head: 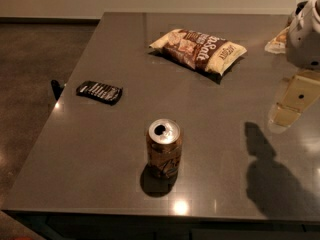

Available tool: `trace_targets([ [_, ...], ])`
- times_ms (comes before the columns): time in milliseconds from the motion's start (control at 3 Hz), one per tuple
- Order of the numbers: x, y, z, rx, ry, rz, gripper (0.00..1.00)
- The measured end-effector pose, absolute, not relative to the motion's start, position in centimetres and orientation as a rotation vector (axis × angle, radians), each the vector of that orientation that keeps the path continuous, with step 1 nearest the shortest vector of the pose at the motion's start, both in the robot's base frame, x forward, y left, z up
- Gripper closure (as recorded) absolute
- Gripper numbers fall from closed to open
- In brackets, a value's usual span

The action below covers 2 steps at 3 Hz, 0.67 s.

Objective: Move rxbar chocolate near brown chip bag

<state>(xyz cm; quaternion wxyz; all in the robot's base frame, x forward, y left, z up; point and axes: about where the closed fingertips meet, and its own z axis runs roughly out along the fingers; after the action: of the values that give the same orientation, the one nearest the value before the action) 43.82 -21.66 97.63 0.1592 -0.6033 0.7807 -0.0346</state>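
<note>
The rxbar chocolate (99, 92) is a small flat black wrapper with white lettering, lying near the table's left edge. The brown chip bag (198, 50) lies at the back middle of the table, dark brown with cream-yellow ends. My gripper (292, 103) is a cream-coloured piece hanging over the right side of the table below the white arm (305, 34). It is far to the right of the bar and to the front right of the chip bag, and holds nothing that I can see.
A brown soda can (163, 148) stands upright, opened, at the front middle of the grey table (100, 159). A light-coloured packet (276, 41) lies at the back right, partly behind the arm. The arm's shadow (267, 174) falls on the front right. The floor lies to the left.
</note>
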Motion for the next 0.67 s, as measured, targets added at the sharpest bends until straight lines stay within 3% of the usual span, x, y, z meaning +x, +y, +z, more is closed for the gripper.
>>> trace_targets([
  [667, 46.5, -18.9, 97.1, -1.738, 2.198, -0.061, 0.0],
])
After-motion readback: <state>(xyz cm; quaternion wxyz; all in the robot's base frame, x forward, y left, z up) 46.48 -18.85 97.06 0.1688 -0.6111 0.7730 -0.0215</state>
